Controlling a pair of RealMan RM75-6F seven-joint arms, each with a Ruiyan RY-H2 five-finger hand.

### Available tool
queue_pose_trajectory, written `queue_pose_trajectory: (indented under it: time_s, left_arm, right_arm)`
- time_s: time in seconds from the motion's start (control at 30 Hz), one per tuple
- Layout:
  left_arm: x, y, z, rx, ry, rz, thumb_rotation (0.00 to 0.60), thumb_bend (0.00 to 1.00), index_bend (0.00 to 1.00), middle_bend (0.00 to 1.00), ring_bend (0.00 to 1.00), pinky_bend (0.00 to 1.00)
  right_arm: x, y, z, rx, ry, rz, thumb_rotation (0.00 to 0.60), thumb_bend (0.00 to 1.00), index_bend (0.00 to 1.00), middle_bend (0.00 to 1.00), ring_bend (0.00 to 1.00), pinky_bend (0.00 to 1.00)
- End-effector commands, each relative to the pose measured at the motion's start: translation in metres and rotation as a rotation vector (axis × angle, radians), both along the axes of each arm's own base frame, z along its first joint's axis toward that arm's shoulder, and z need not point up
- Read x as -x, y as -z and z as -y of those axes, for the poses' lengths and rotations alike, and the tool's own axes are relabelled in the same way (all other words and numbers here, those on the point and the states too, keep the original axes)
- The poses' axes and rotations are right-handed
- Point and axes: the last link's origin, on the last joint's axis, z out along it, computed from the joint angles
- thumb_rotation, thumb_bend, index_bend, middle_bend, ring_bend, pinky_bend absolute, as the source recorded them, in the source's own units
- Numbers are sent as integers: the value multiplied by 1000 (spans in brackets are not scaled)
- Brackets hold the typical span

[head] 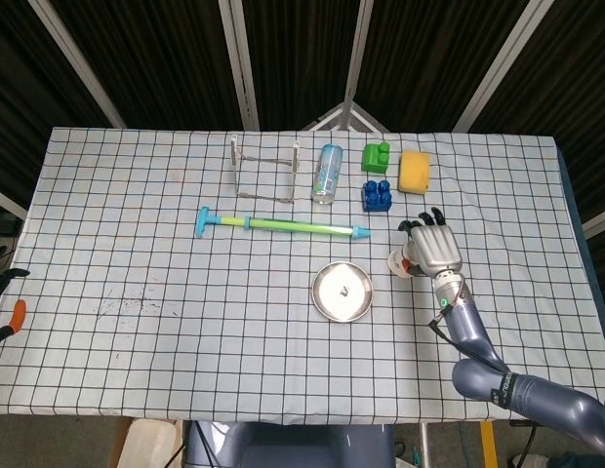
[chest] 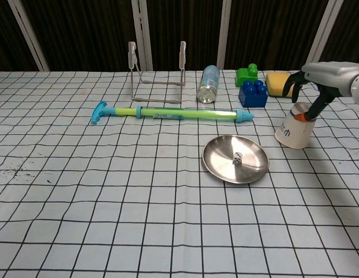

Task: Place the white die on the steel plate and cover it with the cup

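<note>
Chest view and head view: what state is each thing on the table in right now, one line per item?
White die: resting in the steel plate, uncovered.
Cup: upside down on the cloth, right of the plate, tilted.
Right hand: over the cup, fingers touching its top.
Can: lying on its side.
Wire rack: upright.
Water squirter: lying flat.
Left hand: still, at the left edge of the head view.
</note>
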Motion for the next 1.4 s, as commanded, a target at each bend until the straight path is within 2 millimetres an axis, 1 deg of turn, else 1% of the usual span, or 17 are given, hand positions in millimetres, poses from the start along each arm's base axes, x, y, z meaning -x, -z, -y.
queue_pose_trajectory:
  time_s: [0.03, 0.37, 0.63, 1.2, 1.4]
  left_arm:
    - [0, 1, 0, 2, 0, -1, 600, 672, 277, 0, 0, 95]
    - [0, 0, 0, 0, 0, 0, 600, 672, 277, 0, 0, 95]
    - [0, 0, 0, -1, -1, 0, 600, 672, 277, 0, 0, 95]
    - [-1, 1, 0, 6, 0, -1, 600, 672, 278, 0, 0, 95]
    - [0, 1, 0, 4, -1, -2, 600, 672, 278, 0, 0, 95]
  right_arm:
    - [1, -1, -3, -7, 1, -3, 600, 313, 309, 367, 155, 0]
    - [4, 0, -9, -27, 14, -18, 600, 313, 309, 367, 155, 0]
    - [10, 0, -8, -32, 32, -31, 600, 313, 309, 367, 155, 0]
    - [21, -11, -12, -29, 55, -67, 600, 313, 310, 367, 155, 0]
    - [24, -11, -14, -37, 67, -73, 600, 313, 310, 367, 155, 0]
